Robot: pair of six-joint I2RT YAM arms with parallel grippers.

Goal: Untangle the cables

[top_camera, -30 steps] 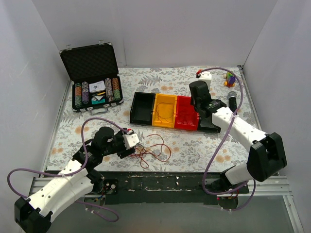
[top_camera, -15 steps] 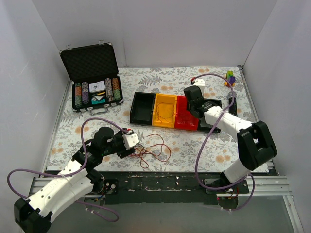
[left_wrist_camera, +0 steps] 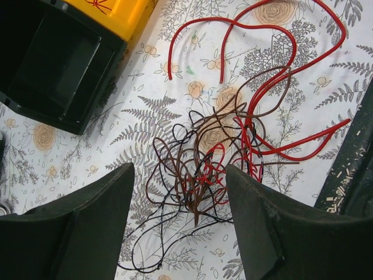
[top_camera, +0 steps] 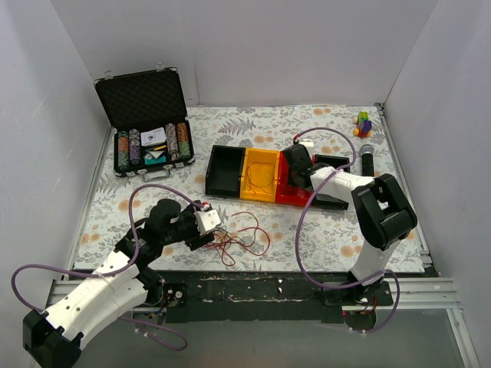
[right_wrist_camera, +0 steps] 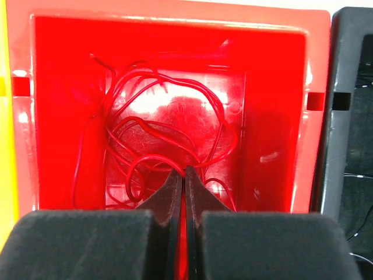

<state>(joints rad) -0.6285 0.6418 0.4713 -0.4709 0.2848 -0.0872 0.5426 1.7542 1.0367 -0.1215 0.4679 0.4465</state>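
White walls point(top_camera: 253, 46) box in a fern-printed tabletop point(top_camera: 322, 230) on three sides. On my screen the cables point(top_camera: 239, 239) lie loose on that print, close to the near edge and left of centre. Their long axis runs roughly along that edge. A dense knot of dark and brown strands sits at the left end, and red loops fan out from it to the right.

Through the left wrist camera the knot lies flat just ahead of the left gripper point(left_wrist_camera: 178, 172). Its jaws are spread wide, with the tangle showing between the two fingers. A dark strip point(left_wrist_camera: 355, 169) at the tabletop's near edge passes just beside the outermost red ends.

Bare print shows between the tangle and the row of bins behind it, and again to the tangle's right. From left to right that row is a black bin point(top_camera: 222, 192), a yellow bin point(top_camera: 261, 198), a red bin point(top_camera: 293, 201) and another black bin, touching side by side.

The right gripper point(right_wrist_camera: 182, 174) points down into the red bin. Its jaws are pressed together over a coil of red wires point(right_wrist_camera: 169, 122) lying on the bin's floor. I cannot tell whether a strand is caught between them.

Well apart, at the far left, an open case point(top_camera: 146, 130) of poker chips sits near the wall.
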